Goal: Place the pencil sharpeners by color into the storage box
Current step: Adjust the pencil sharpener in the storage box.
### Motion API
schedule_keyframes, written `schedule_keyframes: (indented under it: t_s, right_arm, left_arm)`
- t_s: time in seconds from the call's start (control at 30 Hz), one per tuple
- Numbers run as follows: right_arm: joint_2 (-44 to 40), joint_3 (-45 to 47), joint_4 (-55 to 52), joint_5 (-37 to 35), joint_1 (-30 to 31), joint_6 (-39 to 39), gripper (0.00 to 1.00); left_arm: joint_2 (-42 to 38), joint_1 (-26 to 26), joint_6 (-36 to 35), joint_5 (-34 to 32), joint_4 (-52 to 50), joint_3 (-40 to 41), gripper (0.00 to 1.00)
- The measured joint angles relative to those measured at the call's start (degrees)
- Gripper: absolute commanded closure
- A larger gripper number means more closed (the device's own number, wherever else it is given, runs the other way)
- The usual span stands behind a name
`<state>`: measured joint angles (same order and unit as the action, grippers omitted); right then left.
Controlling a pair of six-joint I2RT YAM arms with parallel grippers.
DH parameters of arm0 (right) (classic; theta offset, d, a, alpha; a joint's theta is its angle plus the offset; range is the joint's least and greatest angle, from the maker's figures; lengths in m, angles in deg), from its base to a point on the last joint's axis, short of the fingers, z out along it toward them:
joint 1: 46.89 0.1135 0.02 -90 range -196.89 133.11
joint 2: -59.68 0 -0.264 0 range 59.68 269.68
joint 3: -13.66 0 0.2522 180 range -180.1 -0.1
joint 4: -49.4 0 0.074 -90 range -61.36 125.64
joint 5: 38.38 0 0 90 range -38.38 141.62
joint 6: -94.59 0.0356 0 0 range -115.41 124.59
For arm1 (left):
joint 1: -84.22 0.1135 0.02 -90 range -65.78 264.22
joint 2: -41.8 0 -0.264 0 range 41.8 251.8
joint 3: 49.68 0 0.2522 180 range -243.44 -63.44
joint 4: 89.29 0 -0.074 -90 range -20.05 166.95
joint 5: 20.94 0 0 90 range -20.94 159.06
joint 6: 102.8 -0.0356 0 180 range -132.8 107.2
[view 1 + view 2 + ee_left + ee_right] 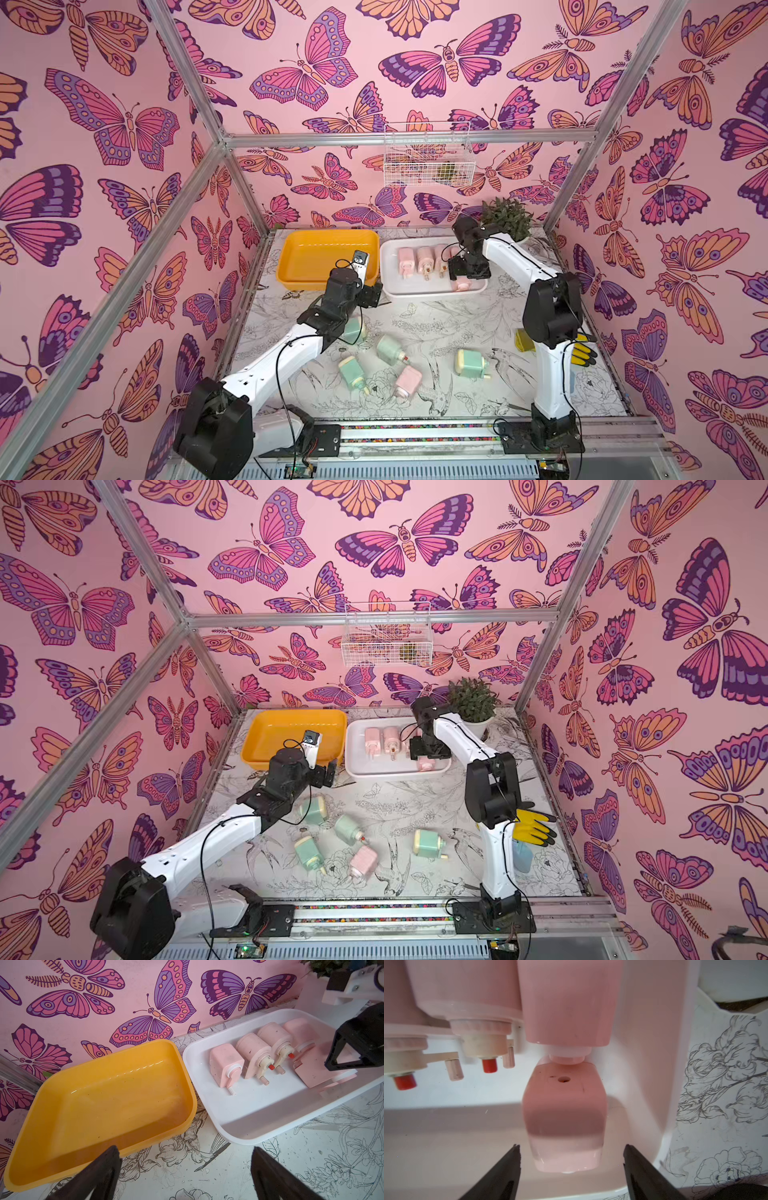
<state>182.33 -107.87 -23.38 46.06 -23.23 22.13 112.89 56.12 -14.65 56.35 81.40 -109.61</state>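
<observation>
pink sharpeners (408, 258): five in white tray (432, 293), maybe; one on table
green sharpeners (471, 362): four, near table
yellow tray (291, 249): empty
left gripper (185, 1172): spread, holding nothing
right gripper (572, 1164): parted, released

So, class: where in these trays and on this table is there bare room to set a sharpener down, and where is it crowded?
The yellow tray is wholly bare. The white tray has a free strip along its near wall; its far side is crowded with pink sharpeners and the right tool. On the table, the green sharpeners cluster near the left arm; bare room lies between them and the white tray.
</observation>
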Motion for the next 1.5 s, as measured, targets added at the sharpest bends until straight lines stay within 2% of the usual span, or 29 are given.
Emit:
schedule_keyframes:
  t_s: [0.03,0.17,0.37,0.5,0.67,0.9,1.2,1.5]
  right_arm:
    - [0.3,0.2,0.1,0.0,0.0,-0.1,0.34]
    - [1.4,0.3,0.9,-0.2,0.0,0.0,0.41]
    - [2.0,-1.0,0.5,-0.3,0.0,-0.4,0.63]
    - [3.3,-4.6,-2.6,-0.5,0.0,-1.5,0.70]
    - [5.4,-11.2,-7.6,-1.9,0.0,-3.1,0.73]
    - [8.9,-19.1,-15.1,-4.9,-0.1,-4.1,0.73]
    - [14.3,-23.1,-19.6,-2.5,-0.1,-5.0,0.75]
    - [15.0,-25.0,-20.5,0.6,-0.6,-6.1,0.76]
  left_arm:
    - [0.0,0.0,0.0,-0.2,0.0,0.0,0.00]
    - [0.7,0.0,0.0,-0.7,0.0,0.0,0.00]
    - [1.0,0.0,0.0,-1.2,0.0,0.0,0.00]
    - [1.0,0.0,-0.1,-1.8,0.0,0.0,0.00]
    - [1.0,0.0,-0.4,-2.1,0.0,0.0,0.00]
    - [3.5,0.0,-0.9,-2.3,0.0,-0.4,0.00]
    - [4.0,0.0,-1.8,-2.4,0.0,-0.5,0.00]
    - [4.0,0.0,-2.1,-3.3,0.0,-0.5,0.00]
